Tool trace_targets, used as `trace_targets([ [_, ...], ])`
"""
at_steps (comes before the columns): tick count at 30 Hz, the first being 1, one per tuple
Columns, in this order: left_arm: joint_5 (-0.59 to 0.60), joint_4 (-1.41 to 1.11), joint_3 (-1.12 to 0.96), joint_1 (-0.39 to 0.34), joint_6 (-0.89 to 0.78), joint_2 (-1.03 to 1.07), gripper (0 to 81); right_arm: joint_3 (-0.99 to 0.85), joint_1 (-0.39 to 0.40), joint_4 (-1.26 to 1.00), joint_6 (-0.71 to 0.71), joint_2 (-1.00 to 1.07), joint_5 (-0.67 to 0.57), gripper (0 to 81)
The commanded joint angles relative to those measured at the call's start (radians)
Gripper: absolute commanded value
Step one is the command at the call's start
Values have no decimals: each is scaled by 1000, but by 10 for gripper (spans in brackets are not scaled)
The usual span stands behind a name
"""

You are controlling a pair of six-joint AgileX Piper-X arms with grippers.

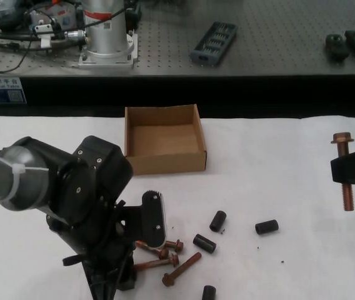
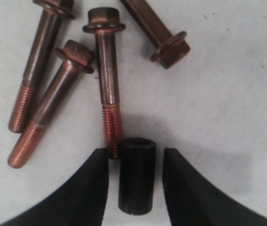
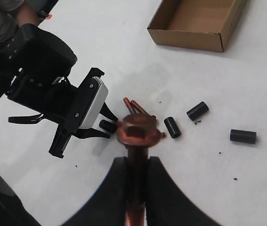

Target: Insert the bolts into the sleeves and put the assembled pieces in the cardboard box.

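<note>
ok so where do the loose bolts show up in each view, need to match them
high view: loose bolts lie low in the middle, on the bench, in front of the cardboard box.
left wrist view: loose bolts, four of them, just beyond the open jaws.
right wrist view: loose bolts partly behind the head of the held bolt.
shared landmark: the left gripper, right beside them in every view.
</note>
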Motion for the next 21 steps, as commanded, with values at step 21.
trace_targets([
  [21, 17, 109, -10, 5, -68, 1, 204, -3, 1, -3, -10, -8, -21, 43],
])
